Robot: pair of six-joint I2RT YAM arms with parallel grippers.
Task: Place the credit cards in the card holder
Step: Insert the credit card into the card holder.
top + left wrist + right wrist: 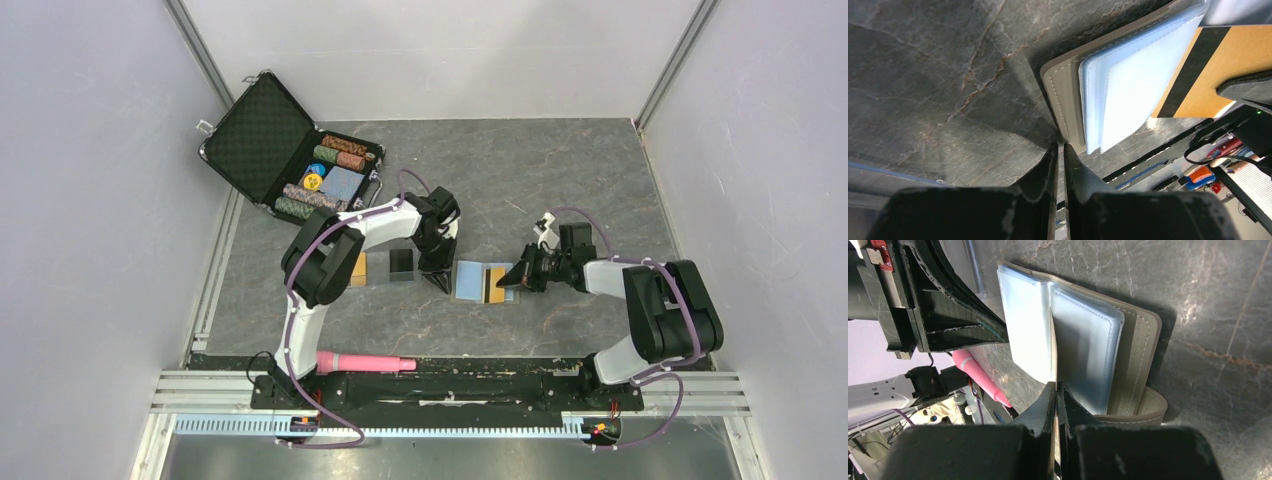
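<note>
Three cards show in the top view. You see one orange card (495,283) held over the right half of the open holder (467,278), and the right gripper (515,276) is at this card's right edge. The black card (401,262) and the other orange card (357,268) lie on the table (560,170) left of the holder, the orange one partly under the left arm (330,250). The left gripper (437,277) stands at the holder's left edge.

In the left wrist view, your left gripper (1060,147) has its fingers pressed together, with the tips right at the holder's (1063,95) grey border.

In the right wrist view, the right gripper (1055,390) is clamped on the orange card (1052,350), which is seen edge-on and stands between the blue sleeves (1088,340).
</note>
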